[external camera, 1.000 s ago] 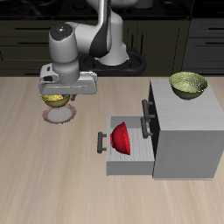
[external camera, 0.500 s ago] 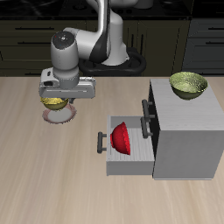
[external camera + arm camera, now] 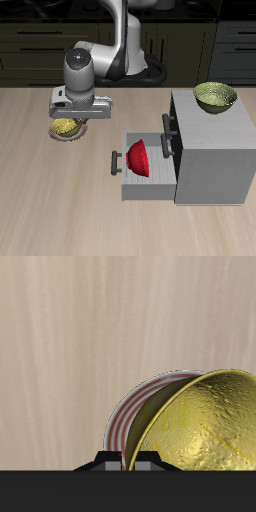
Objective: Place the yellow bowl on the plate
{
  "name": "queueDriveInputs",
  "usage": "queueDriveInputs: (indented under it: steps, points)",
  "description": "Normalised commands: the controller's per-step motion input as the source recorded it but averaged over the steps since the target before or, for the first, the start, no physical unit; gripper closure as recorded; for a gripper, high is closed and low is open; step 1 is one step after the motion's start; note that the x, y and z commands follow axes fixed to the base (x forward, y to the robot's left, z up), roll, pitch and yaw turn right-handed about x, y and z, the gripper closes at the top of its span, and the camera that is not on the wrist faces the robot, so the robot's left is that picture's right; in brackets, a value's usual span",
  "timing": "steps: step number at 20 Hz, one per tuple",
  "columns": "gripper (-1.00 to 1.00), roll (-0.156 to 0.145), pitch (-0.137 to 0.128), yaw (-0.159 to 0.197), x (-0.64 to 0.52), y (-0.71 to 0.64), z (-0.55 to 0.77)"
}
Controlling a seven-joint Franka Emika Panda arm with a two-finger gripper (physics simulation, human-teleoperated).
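Note:
The yellow bowl [image 3: 65,128] rests on the plate [image 3: 57,136] near the table's middle depth, away from the cabinet. In the wrist view the yellow bowl [image 3: 200,426] leans a little on the plate [image 3: 125,416], whose reddish rim shows beside it. My gripper [image 3: 74,116] is at the bowl's rim, a little toward the cabinet side. Its jaws are nearly closed with the bowl's rim between them. The dark fingertips [image 3: 100,464] show only at the frame's edge.
A grey cabinet [image 3: 215,150] stands beside the bowl. Its open drawer holds a red bowl [image 3: 138,158]. An olive-green bowl [image 3: 214,96] sits on the cabinet top.
The yellow bowl has come down in my gripper onto the plate. My gripper has shifted slightly toward the cabinet and now stands at the bowl's rim.

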Motion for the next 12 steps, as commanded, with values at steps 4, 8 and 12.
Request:
queueDriveInputs:
  steps: [4,8,12]
  points:
    - [-1.00,-0.028,0.031,-0.014,-0.07,-0.02,-0.08]
    - [-1.00,0.017,-0.001,-0.013,-0.03,0.14,0.07]
    - [-1.00,0.021,-0.005,-0.013,0.02,0.07,0.07]
